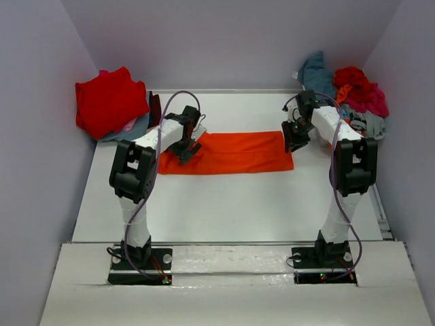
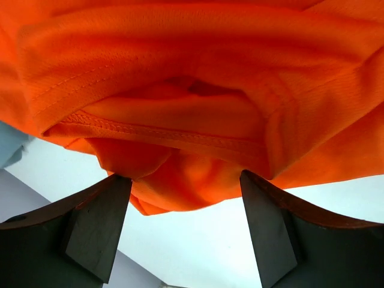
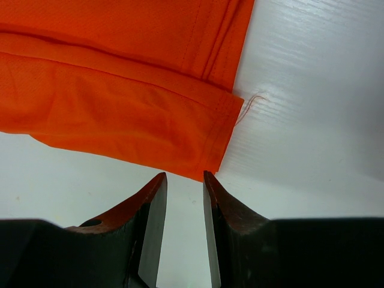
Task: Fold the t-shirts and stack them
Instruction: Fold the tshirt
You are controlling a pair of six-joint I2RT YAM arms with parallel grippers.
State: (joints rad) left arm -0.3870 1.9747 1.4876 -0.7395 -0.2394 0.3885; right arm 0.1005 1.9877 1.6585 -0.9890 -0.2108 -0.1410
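White bench (image 1: 224,210) | orange t-shirt (image 1: 238,153) lying centre, folded into long strip | left gripper (image 2: 183,177) released wide at bunched end | right gripper (image 3: 184,177) narrowly parted, empty, by hem corner | mid-fold; likely next: pinching both ends

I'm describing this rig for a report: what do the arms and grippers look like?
Both the left arm and right arm have white tubular links, chunky black joint housings and a thin purple cable looping alongside, on black bases. The left gripper and right gripper have dark wedge-shaped fingers with reddish-brown edges.
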